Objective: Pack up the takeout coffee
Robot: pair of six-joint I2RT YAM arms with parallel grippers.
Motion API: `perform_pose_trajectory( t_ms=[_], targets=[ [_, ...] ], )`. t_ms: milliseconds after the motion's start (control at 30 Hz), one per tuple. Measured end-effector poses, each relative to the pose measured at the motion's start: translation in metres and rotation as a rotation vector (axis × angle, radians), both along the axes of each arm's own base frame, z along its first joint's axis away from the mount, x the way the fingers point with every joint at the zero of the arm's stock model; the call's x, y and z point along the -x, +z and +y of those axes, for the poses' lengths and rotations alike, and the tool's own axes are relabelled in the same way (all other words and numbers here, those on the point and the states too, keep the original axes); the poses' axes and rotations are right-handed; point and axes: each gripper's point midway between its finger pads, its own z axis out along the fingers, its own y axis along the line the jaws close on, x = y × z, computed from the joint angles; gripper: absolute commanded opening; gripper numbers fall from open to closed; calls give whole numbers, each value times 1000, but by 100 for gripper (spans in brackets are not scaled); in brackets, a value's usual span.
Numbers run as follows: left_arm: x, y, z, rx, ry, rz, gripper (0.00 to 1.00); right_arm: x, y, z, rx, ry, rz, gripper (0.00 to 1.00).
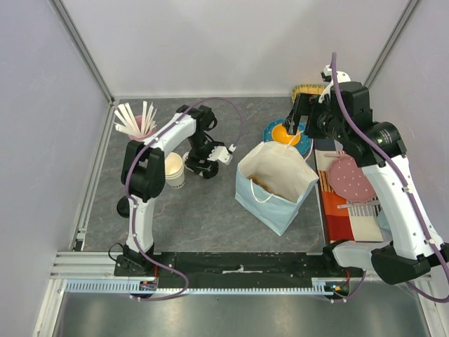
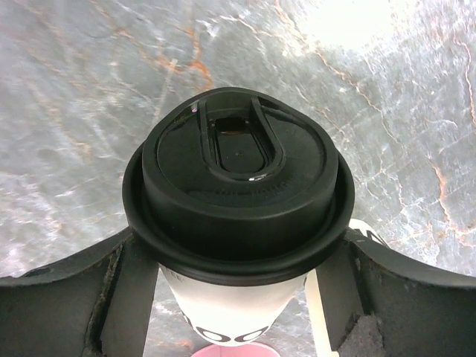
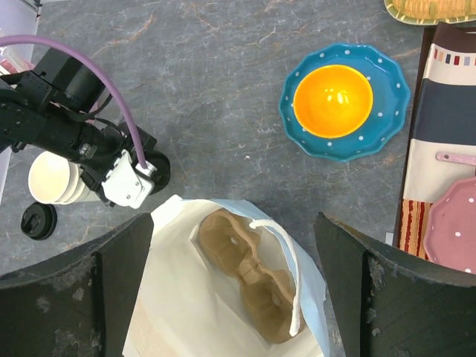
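Black fingers [image 2: 67,312] of the left pincer [image 2: 239,260] stand spread to either side of the takeout coffee [image 2: 223,305], just under its black lid [image 2: 238,178]. Both fingers press on the cup wall, so the pinch is made. The cup stands on the marbled table [image 2: 89,89] between those fingers. Judged by its make, the paper wall is light and soft and would dent under a hard squeeze, while the lid is stiff, glossy and probably only pressed on. Whether the cup holds liquid cannot be told. The best hold is on the wall just below the lid's overhanging rim, never on the lid itself. Just beside the pincer stands one stack of lidless cups [image 1: 174,170], and beyond that one pink cup of sticks [image 1: 145,128]. On the pincer's other side stands one paper bag [image 1: 266,210] holding one two-well cardboard carrier [image 3: 249,271], under the wide-spread right pincer [image 3: 236,223]. Count: one lidded cup, two pincers.
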Motion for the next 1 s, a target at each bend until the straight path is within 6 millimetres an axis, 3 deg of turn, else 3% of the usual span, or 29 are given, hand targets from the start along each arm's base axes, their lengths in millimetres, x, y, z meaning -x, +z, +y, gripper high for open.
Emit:
perform_pose_trajectory(
  t_ms=[133, 300, 500, 733, 833, 900, 1000],
  targets=[
    [-11, 21, -14, 64, 18, -30, 53, -4, 3, 2, 0, 1, -4, 98],
    [-34, 69, -40, 192, 71, -105, 53, -10, 22, 5, -21, 2, -42, 98],
    [-55, 134, -65, 377, 186, -179, 52, -12, 60, 8, -91, -11, -117, 98],
    [-67, 206, -66, 614, 451, -182, 51, -13, 116, 33, -289, 62, -225, 98],
    [-66, 254, -62, 750, 548, -186, 51, -14, 138, 50, -408, 113, -251, 95],
    [-60, 287, -60, 840, 573, -203, 51, -15, 146, 61, -481, 141, -242, 98],
    [-32, 333, -62, 970, 562, -211, 51, -17, 152, 78, -567, 181, -201, 98]
  ],
)
